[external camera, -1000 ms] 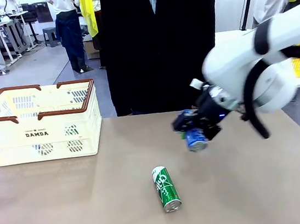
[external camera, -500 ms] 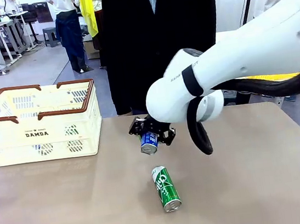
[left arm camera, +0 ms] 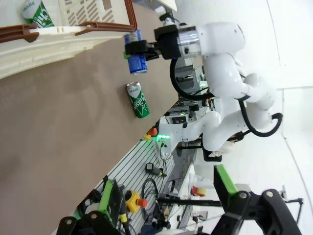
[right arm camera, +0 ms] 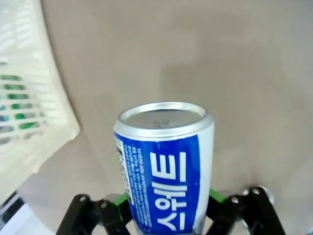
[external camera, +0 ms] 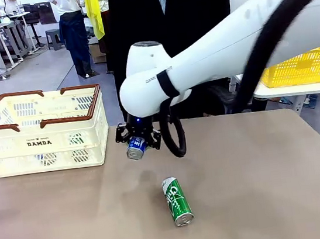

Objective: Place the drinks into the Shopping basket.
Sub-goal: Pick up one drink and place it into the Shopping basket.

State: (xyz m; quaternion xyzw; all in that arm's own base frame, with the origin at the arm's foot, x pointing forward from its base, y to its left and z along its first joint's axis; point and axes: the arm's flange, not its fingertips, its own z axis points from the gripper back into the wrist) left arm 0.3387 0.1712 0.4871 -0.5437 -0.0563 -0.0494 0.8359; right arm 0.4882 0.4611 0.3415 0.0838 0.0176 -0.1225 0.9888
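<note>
Task is partly done at best.

Your right claw (external camera: 137,142) is pinching the blue can (external camera: 135,151), left of centre in the front view. The can is above the table (external camera: 276,198) and just right of the basket (external camera: 38,132), near its right wall and not touching it. The right wrist view agrees: green pads on both sides of the can, silver end facing away, basket wall at the left edge. So the blue can is gripped but not yet in.

The green can (external camera: 177,201) lies on its side on the table at lower centre, apart from claw and basket. That one is left to do.

In the top left corner of the left wrist view, a second green can (left arm camera: 36,12) shows past the brown rim. It looks to be inside the basket, but I can't be sure from that angle.

Your left claw (left arm camera: 166,188) is spread wide with nothing in it.

In the way:
- The basket's right wall and brown rim sit between the blue can and the inside. I'd judge the can must clear the rim to get inside.
- A person (external camera: 168,47) in a dark coat stands at the far edge, right behind the arm.
- The yellow basket (external camera: 303,66) sits at the right on another table, well clear.
- The green can is off the path.
</note>
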